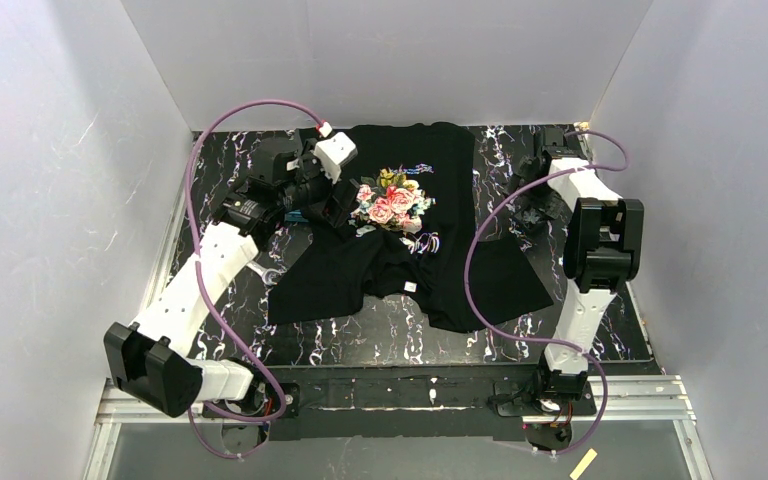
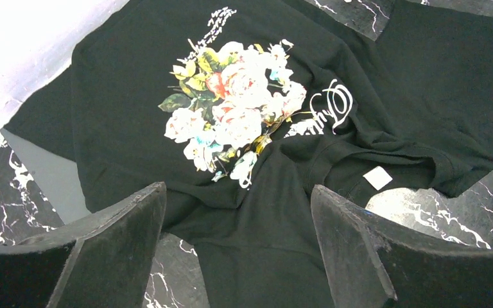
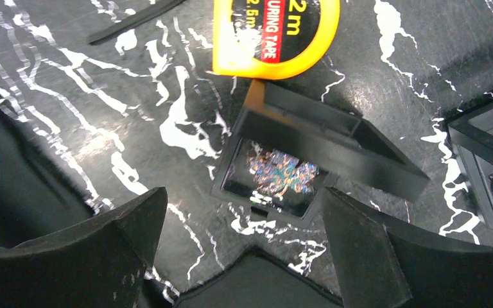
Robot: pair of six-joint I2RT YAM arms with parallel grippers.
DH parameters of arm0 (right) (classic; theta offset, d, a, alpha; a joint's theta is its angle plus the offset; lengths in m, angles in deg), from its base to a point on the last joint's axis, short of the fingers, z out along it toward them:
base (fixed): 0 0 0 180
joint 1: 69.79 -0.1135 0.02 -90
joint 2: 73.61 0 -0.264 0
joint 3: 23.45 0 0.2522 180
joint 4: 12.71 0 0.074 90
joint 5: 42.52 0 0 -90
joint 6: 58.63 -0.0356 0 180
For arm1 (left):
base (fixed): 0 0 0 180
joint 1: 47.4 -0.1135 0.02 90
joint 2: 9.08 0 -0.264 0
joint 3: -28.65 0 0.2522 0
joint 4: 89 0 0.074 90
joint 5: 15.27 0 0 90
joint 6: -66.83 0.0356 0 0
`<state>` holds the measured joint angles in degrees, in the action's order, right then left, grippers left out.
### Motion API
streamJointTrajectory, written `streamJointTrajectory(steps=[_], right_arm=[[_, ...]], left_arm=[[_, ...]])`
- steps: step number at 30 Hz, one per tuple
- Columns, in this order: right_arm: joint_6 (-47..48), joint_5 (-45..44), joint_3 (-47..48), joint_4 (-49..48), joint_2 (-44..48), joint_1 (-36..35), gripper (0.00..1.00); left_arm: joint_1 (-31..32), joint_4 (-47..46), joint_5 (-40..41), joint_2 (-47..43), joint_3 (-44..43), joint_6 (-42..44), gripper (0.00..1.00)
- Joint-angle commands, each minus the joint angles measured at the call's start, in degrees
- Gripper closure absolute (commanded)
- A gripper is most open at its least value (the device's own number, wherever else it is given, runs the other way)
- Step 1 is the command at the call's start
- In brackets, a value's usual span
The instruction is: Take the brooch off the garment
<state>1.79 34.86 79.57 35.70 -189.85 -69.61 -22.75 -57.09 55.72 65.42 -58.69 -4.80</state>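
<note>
The black T-shirt garment (image 1: 400, 270) lies rumpled on the marble table, with its rose print (image 1: 392, 203) and white neck label (image 1: 410, 287) showing. In the left wrist view the garment (image 2: 135, 128), print (image 2: 231, 109) and label (image 2: 377, 178) are visible; no brooch stands out on it. My left gripper (image 1: 343, 205) is open and empty over the shirt's left part (image 2: 237, 215). My right gripper (image 1: 532, 212) is open and empty (image 3: 244, 215) above a small open black box (image 3: 321, 135) holding a glittering iridescent piece (image 3: 279, 173); I cannot tell if this is the brooch.
An orange tape measure (image 3: 276, 38) lies just beyond the box. A second black box (image 3: 488, 167) stands at the right. The shirt's edge (image 3: 263, 282) lies under the right gripper. White walls close in the table on three sides.
</note>
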Motion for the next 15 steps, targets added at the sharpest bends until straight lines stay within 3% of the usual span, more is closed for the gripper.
streamJointTrajectory(steps=[1, 5, 9, 15], right_arm=[[1.69, 3.48, 0.69, 1.46, 6.76, -0.09, 0.02], [4.38, 6.6, -0.92, 3.47, 10.23, -0.05, 0.02], [11.95, 13.17, -2.81, 5.34, 15.05, -0.1, 0.02], [39.56, 28.31, -4.44, 13.8, 20.57, -0.1, 0.02]], left_arm=[[-1.51, 3.1, -1.36, -0.46, -1.4, -1.61, 0.17], [-3.32, 6.24, -2.24, -0.88, -0.9, -2.42, 0.15], [-7.79, 15.58, -7.05, -1.2, -1.47, 1.2, 0.13], [-14.56, 37.54, -12.14, -1.84, 0.97, 20.73, 0.14]])
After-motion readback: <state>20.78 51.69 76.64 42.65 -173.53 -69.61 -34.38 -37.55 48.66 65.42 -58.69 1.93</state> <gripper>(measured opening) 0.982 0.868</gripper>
